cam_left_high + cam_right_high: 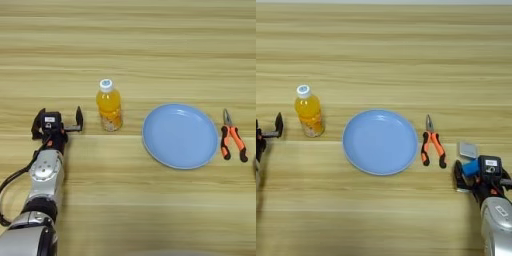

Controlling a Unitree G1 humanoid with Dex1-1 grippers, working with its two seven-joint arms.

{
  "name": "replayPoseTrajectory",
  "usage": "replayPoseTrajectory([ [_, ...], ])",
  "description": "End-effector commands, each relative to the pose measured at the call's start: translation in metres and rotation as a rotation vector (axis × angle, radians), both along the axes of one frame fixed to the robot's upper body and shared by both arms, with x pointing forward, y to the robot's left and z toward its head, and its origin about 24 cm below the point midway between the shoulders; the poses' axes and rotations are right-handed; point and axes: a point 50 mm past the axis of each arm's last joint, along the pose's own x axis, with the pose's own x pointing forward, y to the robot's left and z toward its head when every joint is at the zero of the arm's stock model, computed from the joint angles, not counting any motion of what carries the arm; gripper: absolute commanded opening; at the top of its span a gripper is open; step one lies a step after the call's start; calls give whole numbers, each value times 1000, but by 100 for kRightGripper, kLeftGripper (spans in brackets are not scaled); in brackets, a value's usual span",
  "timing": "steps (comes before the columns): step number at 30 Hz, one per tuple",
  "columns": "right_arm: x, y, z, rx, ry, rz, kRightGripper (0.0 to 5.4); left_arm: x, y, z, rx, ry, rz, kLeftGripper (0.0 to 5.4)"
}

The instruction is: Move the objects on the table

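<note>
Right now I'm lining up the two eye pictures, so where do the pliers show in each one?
Left eye view: the pliers lie near the right edge, just right of the blue plate, tips pointing away from the robot.
Right eye view: the pliers lie right of centre, again just right of the plate.
Shared landmark: the blue plate, with the orange juice bottle further to its left.

Left hand (58,119) spread open beside juice bottle (109,106); blue plate (180,135), pliers (232,136) right.
</note>
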Motion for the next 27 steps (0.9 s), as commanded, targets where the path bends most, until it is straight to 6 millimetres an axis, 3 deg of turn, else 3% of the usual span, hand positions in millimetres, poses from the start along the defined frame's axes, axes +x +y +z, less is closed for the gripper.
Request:
replayPoseTrajectory([
  [1, -1, -2, -6, 4, 33, -8, 537, 3, 1, 3, 9, -6, -4, 540],
  [27, 4, 11, 29, -54, -160, 27, 537, 2, 1, 3, 10, -7, -2, 540],
])
